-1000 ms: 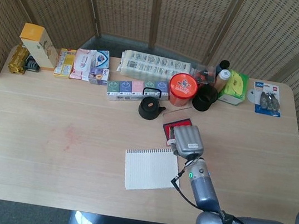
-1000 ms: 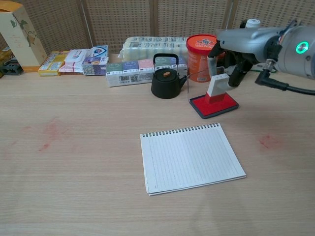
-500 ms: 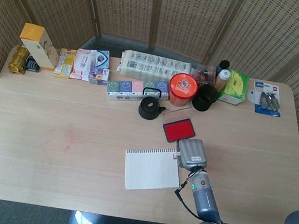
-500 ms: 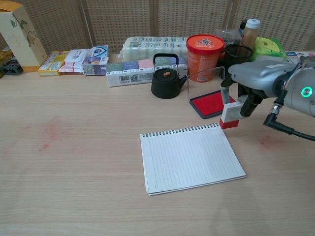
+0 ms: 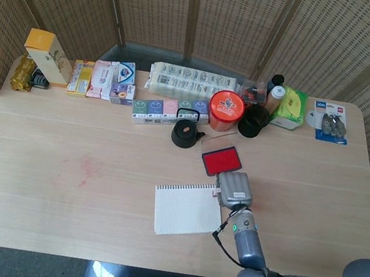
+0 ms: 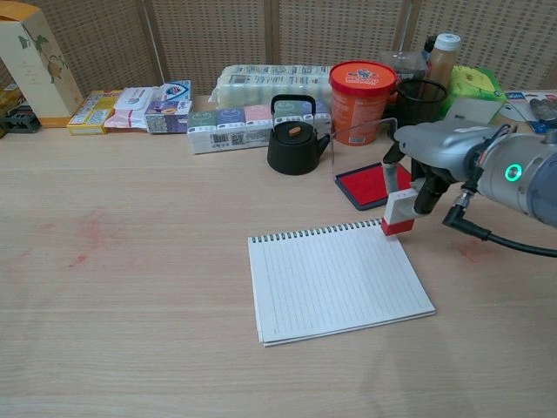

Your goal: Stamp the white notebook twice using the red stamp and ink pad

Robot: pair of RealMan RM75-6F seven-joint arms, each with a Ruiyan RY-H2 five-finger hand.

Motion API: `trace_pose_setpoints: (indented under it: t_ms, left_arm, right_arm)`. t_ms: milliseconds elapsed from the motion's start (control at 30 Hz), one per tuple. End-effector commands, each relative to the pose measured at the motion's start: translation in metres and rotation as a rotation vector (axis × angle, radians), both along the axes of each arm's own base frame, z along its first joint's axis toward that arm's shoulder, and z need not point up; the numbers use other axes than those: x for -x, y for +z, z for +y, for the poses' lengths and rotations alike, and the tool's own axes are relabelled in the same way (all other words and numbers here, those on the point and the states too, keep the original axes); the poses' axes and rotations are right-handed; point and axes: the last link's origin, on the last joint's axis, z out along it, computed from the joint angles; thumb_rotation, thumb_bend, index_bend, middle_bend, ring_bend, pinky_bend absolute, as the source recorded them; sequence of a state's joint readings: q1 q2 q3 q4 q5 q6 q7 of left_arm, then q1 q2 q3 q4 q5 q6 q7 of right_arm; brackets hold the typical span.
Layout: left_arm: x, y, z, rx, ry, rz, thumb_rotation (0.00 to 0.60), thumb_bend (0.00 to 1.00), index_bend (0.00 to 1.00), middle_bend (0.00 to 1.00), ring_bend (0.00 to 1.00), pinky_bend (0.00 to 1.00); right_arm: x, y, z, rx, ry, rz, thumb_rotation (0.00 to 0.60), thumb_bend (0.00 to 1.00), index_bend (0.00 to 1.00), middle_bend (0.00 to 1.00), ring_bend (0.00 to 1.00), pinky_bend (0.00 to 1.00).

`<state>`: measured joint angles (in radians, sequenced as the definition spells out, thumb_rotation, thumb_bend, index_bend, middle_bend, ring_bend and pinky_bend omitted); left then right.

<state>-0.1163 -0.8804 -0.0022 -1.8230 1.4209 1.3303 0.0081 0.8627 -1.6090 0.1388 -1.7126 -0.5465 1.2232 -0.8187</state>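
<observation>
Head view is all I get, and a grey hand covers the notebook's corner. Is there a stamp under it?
Observer: Yes. In the chest view the right hand holds the red stamp at the white notebook top right corner.
Operator: Marks on the page?
Observer: None visible, only ruled lines.
Operator: Is the ink pad lidded?
Observer: Its clear lid stands open behind it.

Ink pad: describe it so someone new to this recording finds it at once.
Start at the orange tub in the back row of the table. Just in front of it, beside the black teapot, lies the ink pad: a flat black tray with a red surface, the only low, open red rectangle there.
</observation>
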Motion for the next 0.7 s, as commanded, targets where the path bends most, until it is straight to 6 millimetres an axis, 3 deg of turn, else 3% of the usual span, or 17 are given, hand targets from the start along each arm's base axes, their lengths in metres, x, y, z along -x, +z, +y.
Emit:
trace_pose_setpoints:
  t_ms: [33,700]
  left_arm:
    - [0.0,0.0,0.0,-0.001,0.0,0.0,0.6,0.0,0.0,0.0,0.0,0.0]
    - [0.001,0.001,0.001,0.002,0.005,-0.005,0.6,0.0,0.0,0.0,0.0,0.0]
  right_arm:
    - [-0.002,-0.005,0.0,-0.002,-0.007,-0.003,0.6,0.52,0.6,1.0,1.0,1.0]
    - [-0.027,-0.028,0.002,-0.038,0.011,-0.047,0.6,0.52,0.6,1.0,1.0,1.0]
